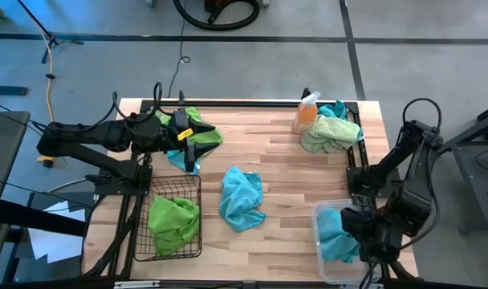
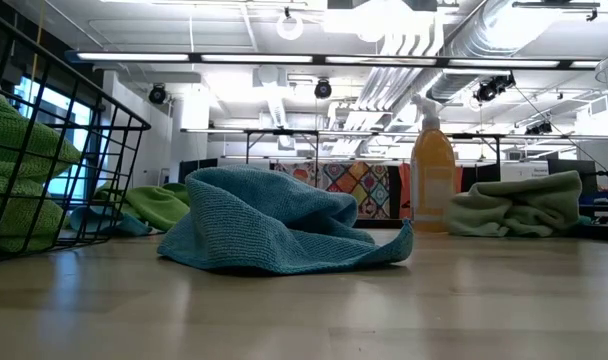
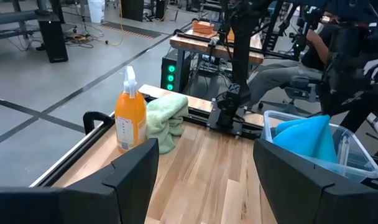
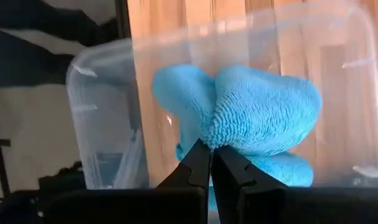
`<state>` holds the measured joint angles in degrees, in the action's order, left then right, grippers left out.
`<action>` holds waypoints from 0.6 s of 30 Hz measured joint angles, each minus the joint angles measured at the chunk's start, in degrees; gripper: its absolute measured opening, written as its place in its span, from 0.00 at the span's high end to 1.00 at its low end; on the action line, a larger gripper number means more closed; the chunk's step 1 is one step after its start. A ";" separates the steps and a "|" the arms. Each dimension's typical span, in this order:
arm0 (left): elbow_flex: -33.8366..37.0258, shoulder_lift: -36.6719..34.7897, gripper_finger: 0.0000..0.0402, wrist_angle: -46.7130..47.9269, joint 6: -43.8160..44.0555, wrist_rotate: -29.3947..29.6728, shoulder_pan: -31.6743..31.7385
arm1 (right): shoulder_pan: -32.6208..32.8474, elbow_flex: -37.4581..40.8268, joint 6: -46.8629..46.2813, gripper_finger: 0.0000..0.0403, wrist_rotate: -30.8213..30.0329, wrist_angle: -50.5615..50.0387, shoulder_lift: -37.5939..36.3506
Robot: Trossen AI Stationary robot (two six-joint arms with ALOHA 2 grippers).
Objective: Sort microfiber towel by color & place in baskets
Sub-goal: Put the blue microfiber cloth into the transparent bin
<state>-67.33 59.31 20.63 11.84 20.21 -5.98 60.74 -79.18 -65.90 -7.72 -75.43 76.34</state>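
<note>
I'm holding the right tool point(image 4: 211, 163) clenched on a turquoise towel point(image 4: 251, 112) inside the clear basket point(image 1: 328, 265) at the counter's near-right corner — releasing comes next; left tool point(image 1: 186, 143) is hovering spread, empty.

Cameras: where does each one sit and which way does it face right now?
High: overhead, straight down; both arms, wire basket.
Low: table height, facing blue towel; no arm.
Left wrist: open left gripper facing spray bottle.
Right wrist: shut right gripper over clear bin.
Shared: bottle in high, low, left wrist.
</note>
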 joint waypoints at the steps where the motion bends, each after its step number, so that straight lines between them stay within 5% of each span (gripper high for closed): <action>1: 0.00 0.00 0.38 -0.01 0.00 0.02 0.00 | 0.61 1.26 -0.75 1.00 0.74 0.90 -0.02; 6: 0.00 0.00 0.38 0.01 0.02 0.04 0.00 | 2.42 11.00 -0.71 1.00 7.00 11.66 -0.04; 18: 0.00 0.00 0.38 -1.97 0.04 0.22 0.00 | -1.33 29.39 1.07 1.00 7.95 25.55 -0.04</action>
<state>-67.33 59.31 18.66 11.88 20.43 -5.98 59.41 -49.79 -64.82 0.24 -49.87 76.29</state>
